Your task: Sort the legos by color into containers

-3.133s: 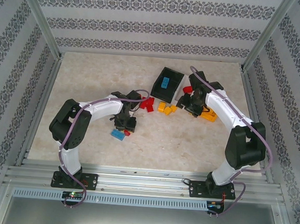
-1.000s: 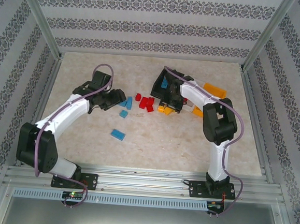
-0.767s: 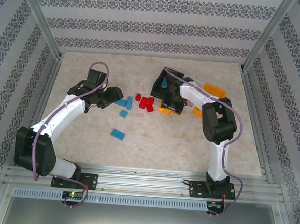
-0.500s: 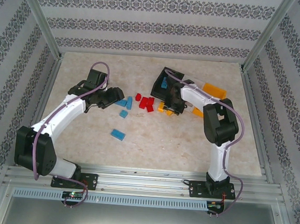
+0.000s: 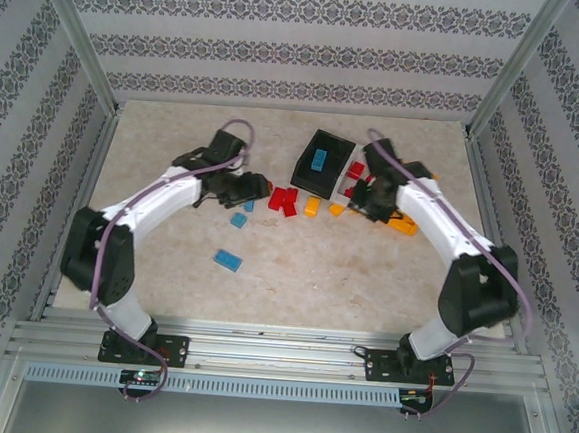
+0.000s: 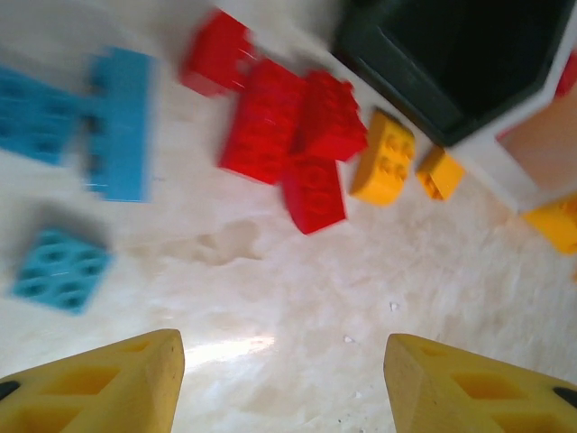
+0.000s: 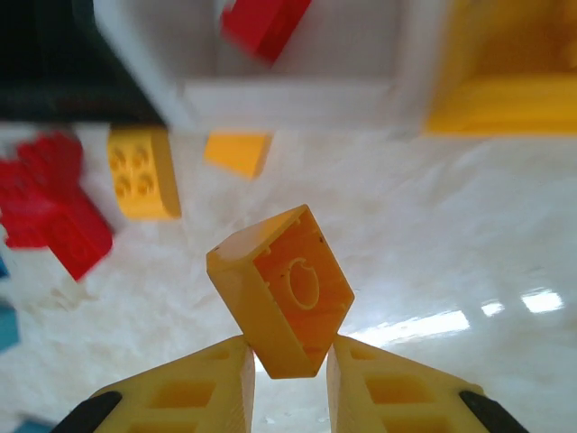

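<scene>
The right claw point(image 7: 287, 361) is closed on one orange-yellow brick point(image 7: 281, 289), which is tilted on a corner between the fingers with its hollow underside toward the wrist camera. From above, this claw hangs just right of the black bin point(image 5: 326, 164), by its near right corner. The left claw point(image 6: 284, 365) is open, with nothing between its fingers point(image 6: 108, 388). From above, it sits to the left of the black bin, apart from it.

A single blue brick point(image 5: 318, 160) lies inside the black bin. The white bin point(image 7: 297, 92) stands just beside the black bin's right side and holds a red brick point(image 7: 266, 23). The orange bin point(image 7: 505, 72) is farther right again.

On the worktop point(image 5: 295, 277) in front of the black bin lie a cluster of red bricks point(image 6: 288, 144) and two loose yellow bricks point(image 6: 383, 155). Several blue bricks point(image 6: 113, 122) lie farther left of the black bin's front. A lone blue brick point(image 5: 229, 261) lies well in front of the black bin, toward the arm bases.
</scene>
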You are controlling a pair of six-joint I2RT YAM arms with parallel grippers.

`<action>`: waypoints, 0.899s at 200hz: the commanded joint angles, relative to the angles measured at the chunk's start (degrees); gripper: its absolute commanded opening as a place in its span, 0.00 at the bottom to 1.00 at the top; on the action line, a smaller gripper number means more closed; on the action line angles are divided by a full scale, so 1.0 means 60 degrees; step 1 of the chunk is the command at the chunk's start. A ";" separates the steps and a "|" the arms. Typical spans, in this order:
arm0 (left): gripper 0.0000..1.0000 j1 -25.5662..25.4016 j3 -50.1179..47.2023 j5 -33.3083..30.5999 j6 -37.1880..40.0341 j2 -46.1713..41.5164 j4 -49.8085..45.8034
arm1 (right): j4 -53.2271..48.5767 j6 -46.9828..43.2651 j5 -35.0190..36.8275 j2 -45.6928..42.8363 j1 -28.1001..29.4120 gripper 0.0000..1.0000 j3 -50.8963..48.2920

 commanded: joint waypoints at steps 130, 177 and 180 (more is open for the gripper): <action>0.55 -0.1861 0.7725 -0.0875 0.3160 0.6768 -0.3020 | -0.0199 -0.1890 -0.0694 0.0831 -0.2967 0.54 0.1024; 0.52 -0.2017 0.8023 -0.1861 0.3599 0.7128 -0.3515 | -0.0305 -0.1868 -0.1001 -0.0144 -0.2960 0.55 0.0216; 0.52 -0.2042 0.7996 -0.1877 0.3621 0.7147 -0.3523 | -0.0311 -0.1855 -0.1003 -0.0179 -0.2965 0.55 0.0188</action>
